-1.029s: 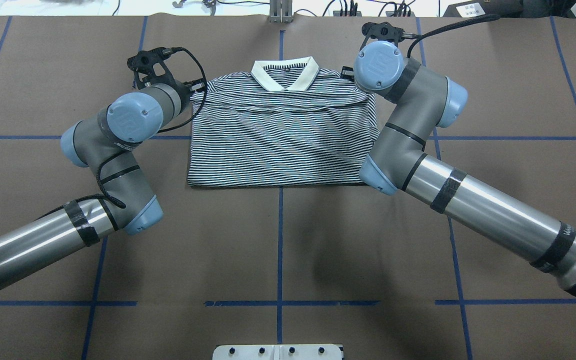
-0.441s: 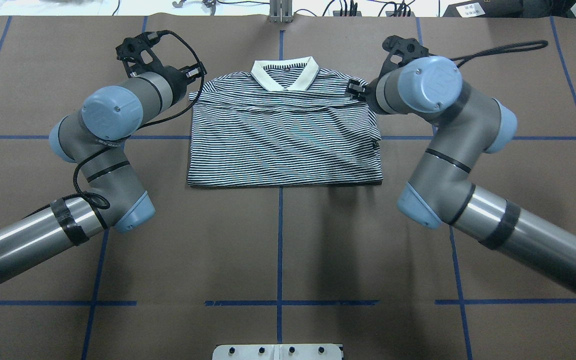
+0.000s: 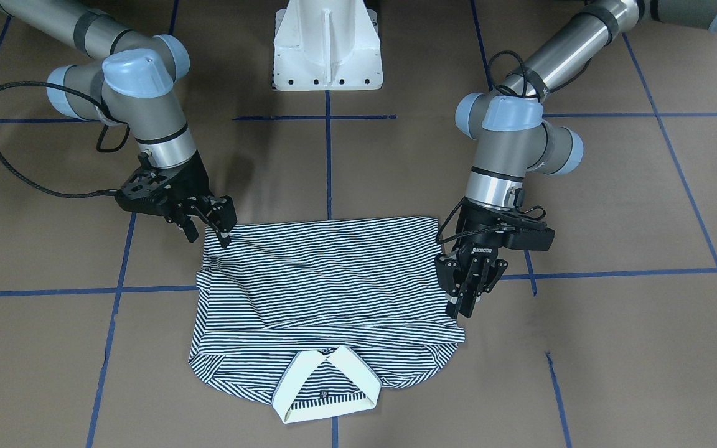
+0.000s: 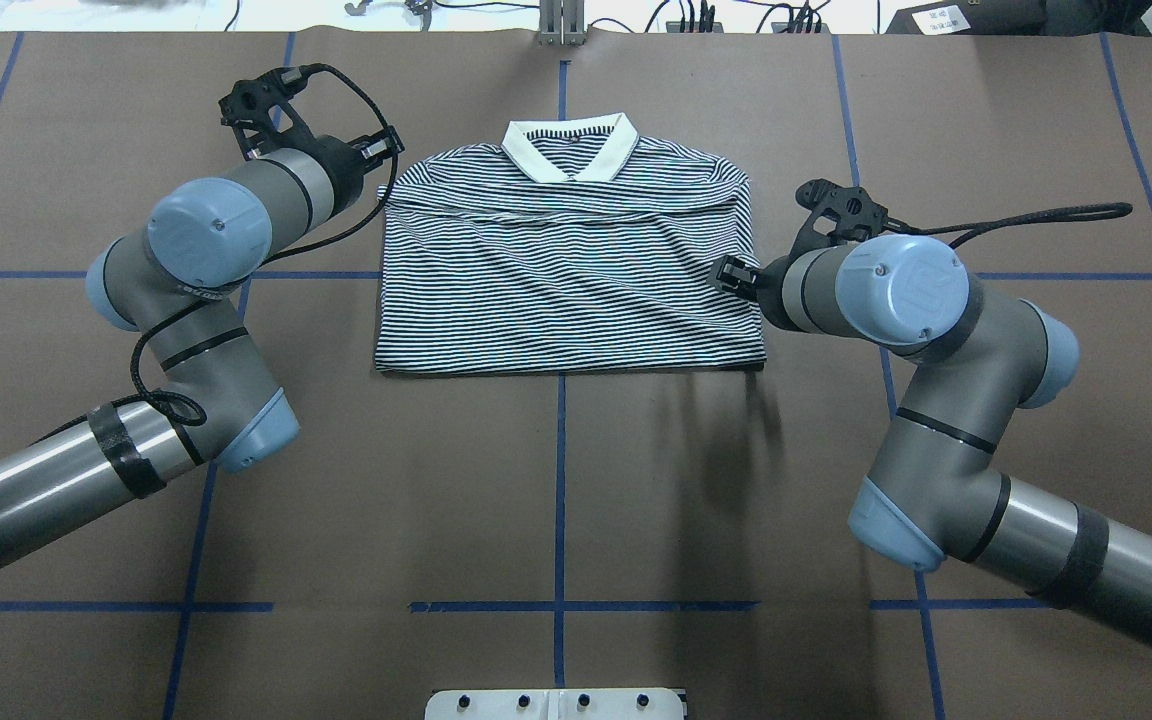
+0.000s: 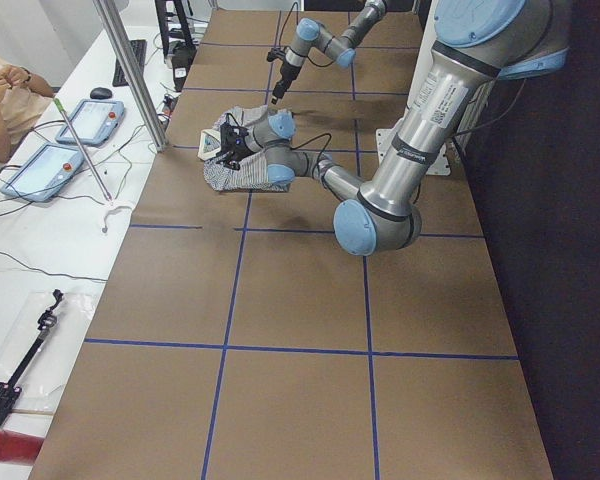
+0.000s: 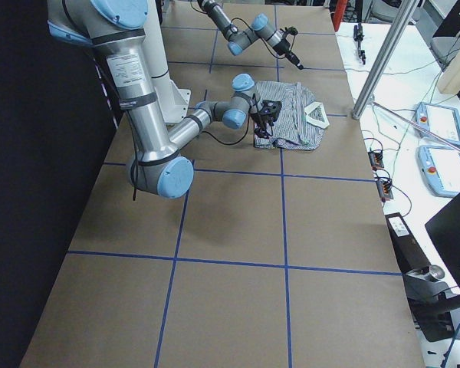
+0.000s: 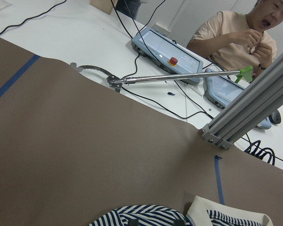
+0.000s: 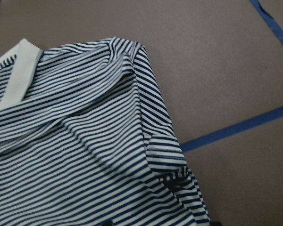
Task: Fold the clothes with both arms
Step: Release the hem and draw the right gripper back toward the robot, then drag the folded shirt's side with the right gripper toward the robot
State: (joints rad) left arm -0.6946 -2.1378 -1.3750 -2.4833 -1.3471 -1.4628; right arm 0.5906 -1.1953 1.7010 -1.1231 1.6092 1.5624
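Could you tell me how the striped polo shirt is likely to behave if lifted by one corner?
The polo shirt would probably droop and unfold, since it lies in soft, wrinkled layers. It looks thin, so likely light. Pushed across the table, it may bunch rather than slide whole.

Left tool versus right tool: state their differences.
Left tool sits near the collar end of the polo shirt, pitched outward; right tool sits nearer the folded end, aimed down at the fabric. Right tool stands open; left tool's gap is unclear. Both are black, flanking the shirt.
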